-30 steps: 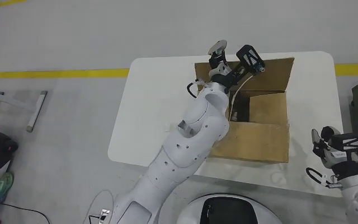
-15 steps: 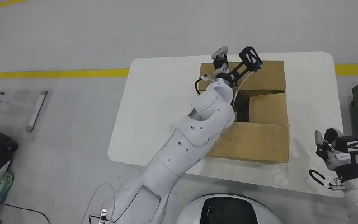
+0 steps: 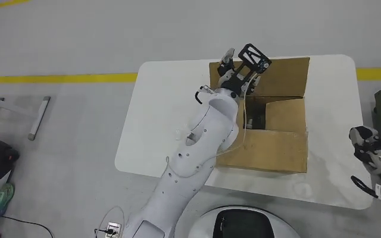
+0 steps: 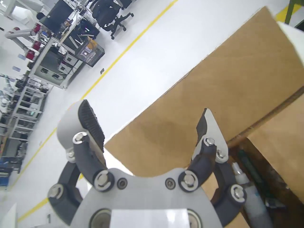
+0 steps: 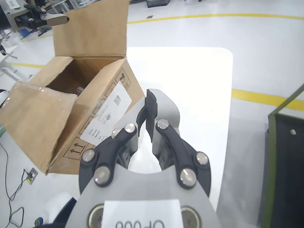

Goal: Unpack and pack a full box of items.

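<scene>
As left hand (image 4: 144, 109) gapes at raised flap (image 4: 237, 72) edge, box (image 5: 111, 77) open

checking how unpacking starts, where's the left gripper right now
In the top view the left gripper is open at the left end of the raised far flap of the cardboard box on the white table.

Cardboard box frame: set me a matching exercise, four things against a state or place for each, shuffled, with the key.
Things:
1. left hand
2. right hand
3. far flap
4. bottle

States or places:
A. inside the box
B. shut, holding nothing
C. open, at the far flap
D. standing upright

Pairs: 1-C, 2-B, 3-D, 4-A
</scene>
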Available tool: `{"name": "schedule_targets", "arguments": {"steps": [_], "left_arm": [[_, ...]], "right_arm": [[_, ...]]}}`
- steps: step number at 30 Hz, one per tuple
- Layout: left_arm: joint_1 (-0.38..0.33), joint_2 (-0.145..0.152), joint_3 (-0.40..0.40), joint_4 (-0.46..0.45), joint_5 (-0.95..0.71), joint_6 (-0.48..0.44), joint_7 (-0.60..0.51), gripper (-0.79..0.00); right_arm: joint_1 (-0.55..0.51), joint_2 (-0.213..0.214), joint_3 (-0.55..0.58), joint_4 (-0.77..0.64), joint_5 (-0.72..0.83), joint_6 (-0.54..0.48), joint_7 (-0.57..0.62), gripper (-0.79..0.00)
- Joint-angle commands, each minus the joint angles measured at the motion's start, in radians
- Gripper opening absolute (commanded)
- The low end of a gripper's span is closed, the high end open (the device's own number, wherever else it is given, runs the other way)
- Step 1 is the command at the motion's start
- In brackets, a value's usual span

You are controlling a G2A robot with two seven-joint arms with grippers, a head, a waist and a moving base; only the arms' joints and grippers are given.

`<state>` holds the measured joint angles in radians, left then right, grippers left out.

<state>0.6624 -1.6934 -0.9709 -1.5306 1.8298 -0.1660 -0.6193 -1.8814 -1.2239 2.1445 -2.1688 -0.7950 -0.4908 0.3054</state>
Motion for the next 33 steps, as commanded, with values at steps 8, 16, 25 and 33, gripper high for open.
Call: {"name": "schedule_targets", "arguments": {"steps": [8, 16, 25, 33], "left_arm": [[0.335, 0.054, -0.142, -0.455, 0.059, -0.195, -0.086, 0.0], [0.578, 0.085, -0.222, -0.627, 0.065, -0.233, -0.064, 0.0], [0.661, 0.1, -0.256, -0.67, 0.073, -0.198, -0.005, 0.0], [0.66, 0.102, -0.258, -0.674, 0.069, -0.195, 0.008, 0.0]], "right_arm": [[0.051, 0.041, 0.036, 0.019, 0.215, -0.301, 0.198, -0.785], [0.059, 0.047, 0.037, 0.023, 0.239, -0.311, 0.22, -0.785], [0.114, 0.056, -0.035, 0.028, 0.213, -0.208, 0.254, -0.785], [0.221, 0.075, -0.154, 0.05, 0.175, -0.163, 0.351, -0.597]]}}
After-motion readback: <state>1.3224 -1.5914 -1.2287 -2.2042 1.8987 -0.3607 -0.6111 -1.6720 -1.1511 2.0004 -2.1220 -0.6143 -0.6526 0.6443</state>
